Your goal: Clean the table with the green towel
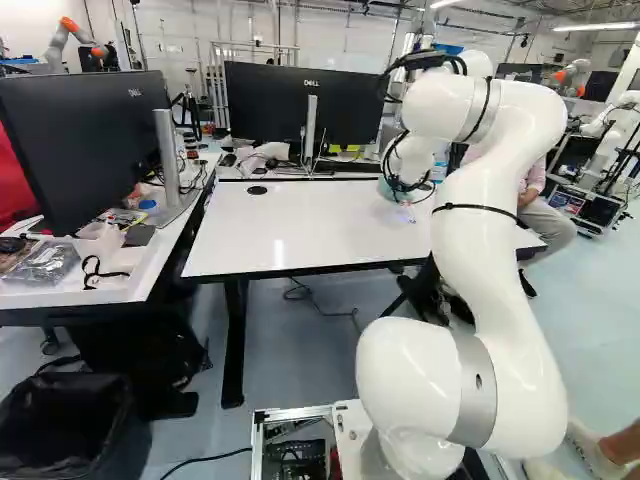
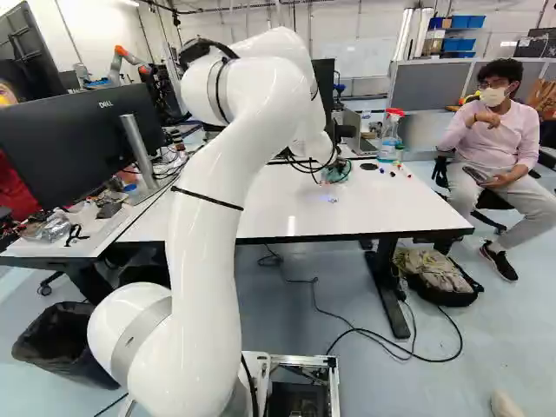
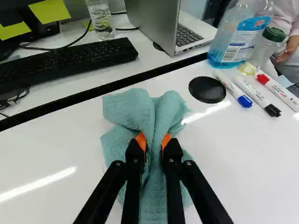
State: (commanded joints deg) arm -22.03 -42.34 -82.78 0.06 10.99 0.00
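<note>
The fingers (image 3: pixel 134 164) are pinching a gathered fold of the green towel (image 3: pixel 126 109), their orange pads (image 3: pixel 141 141) pressing into the cloth from both sides. The towel is resting bunched on the white surface (image 3: pixel 56 154), near its far edge, with loose folds spreading ahead of the fingers and out beside them. The arm (image 1: pixel 490 250) is rising from its base and reaching forward over the surface to the towel. Just beside the towel, a round black disc (image 3: pixel 207 89) is lying flat. Farther from the towel, past the disc, three markers are lying side by side: a blue-capped marker (image 3: pixel 230 86) nearest the towel, then a black-capped marker (image 3: pixel 254 94), then a red-capped marker (image 3: pixel 278 89). Beyond the towel and behind the markers, a spray bottle (image 3: pixel 231 44) holding blue liquid is standing upright, with a green-lidded jar (image 3: pixel 266 49) standing right by it. Across a dark gap beyond the towel, a keyboard (image 3: pixel 70 58) is lying on another table (image 3: pixel 128 70), and an open laptop (image 3: pixel 154 23) is standing on that table too. A clear bottle (image 3: pixel 99 18) is standing there behind the keyboard as seen from the towel. Well apart from the towel, a bin (image 2: pixel 65 343) is standing on the floor (image 2: pixel 304 313).
</note>
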